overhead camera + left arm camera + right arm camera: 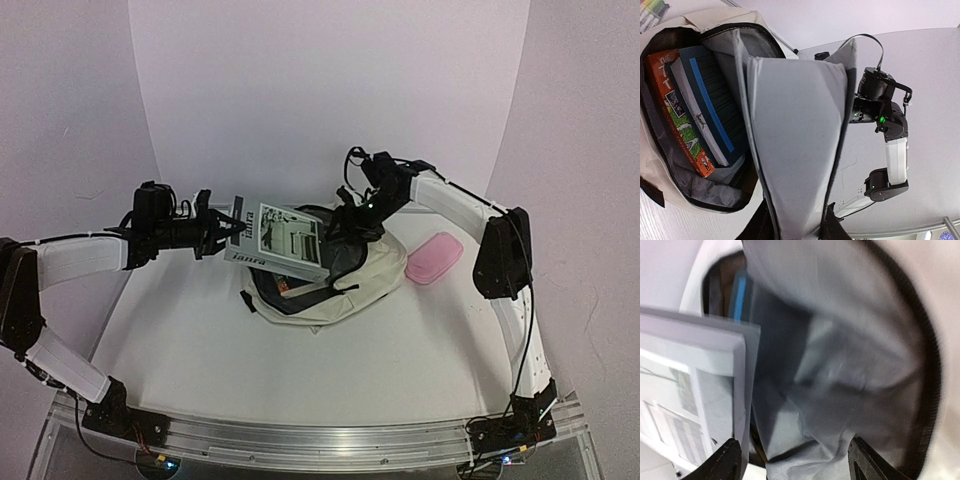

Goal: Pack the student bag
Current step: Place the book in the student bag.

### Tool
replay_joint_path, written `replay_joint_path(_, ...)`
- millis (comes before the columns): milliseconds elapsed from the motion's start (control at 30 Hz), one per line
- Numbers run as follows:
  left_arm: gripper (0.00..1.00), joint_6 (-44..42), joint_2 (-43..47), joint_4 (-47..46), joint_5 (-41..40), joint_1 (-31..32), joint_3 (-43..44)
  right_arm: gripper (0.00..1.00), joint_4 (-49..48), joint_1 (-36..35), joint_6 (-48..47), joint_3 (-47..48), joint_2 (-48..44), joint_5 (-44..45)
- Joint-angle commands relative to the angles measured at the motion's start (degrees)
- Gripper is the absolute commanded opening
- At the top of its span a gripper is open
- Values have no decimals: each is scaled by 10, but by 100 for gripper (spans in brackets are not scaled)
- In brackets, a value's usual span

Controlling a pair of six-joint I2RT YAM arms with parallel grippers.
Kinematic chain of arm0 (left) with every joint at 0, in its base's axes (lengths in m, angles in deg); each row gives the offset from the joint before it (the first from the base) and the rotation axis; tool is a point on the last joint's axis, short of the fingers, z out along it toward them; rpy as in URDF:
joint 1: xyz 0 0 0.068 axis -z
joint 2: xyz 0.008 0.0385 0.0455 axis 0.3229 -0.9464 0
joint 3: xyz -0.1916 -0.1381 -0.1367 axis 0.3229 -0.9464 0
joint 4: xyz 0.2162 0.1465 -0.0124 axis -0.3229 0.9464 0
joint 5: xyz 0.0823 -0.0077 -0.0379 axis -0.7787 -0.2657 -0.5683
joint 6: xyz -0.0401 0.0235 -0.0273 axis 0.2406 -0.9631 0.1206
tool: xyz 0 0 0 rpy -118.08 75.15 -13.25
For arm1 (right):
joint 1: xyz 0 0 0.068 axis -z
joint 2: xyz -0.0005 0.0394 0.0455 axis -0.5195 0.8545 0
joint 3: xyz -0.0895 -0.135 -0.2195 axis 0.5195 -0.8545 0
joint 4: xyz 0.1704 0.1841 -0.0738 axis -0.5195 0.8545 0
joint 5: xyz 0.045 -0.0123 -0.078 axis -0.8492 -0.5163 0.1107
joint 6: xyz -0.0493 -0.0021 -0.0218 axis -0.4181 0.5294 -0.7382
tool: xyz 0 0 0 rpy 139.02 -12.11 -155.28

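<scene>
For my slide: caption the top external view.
Left gripper holds a book over the open student bag, right gripper at its mouth.

A fixed camera, high at the near edge, looks down over the whole table (200, 350). Both wrist cameras peer closely into the open student bag (378, 268), which all three views share; the right is nearest.

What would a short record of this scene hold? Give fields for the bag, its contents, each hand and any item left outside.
bag: cream student bag, lying open
inside: orange book and dark blue book
left hand: shut on a grey-white book, held at the bag's mouth
right hand: fingers apart at the bag's opening
outside: pink pencil case, on the bag's right, right up against it
</scene>
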State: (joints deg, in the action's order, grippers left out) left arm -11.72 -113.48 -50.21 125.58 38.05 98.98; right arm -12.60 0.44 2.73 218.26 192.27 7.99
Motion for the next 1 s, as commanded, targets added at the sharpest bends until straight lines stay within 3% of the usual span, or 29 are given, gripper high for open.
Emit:
replay_joint_path(0,22,8,17,14,-17,-1,11,75,-10,2,-16,49,-24,48)
replay_joint_path(167,22,10,-6,15,-9,-4,23,81,-7,-4,-27,29,-41,53)
replay_joint_path(400,21,28,94,42,-80,-65,-15,83,-4,-39,-64,44,-55,127)
replay_joint_path(667,19,44,171,102,-114,-86,-44,74,-7,-103,-105,85,-6,271)
replay_joint_path(967,18,52,214,133,-125,-86,-63,68,-17,-126,-137,91,53,335)
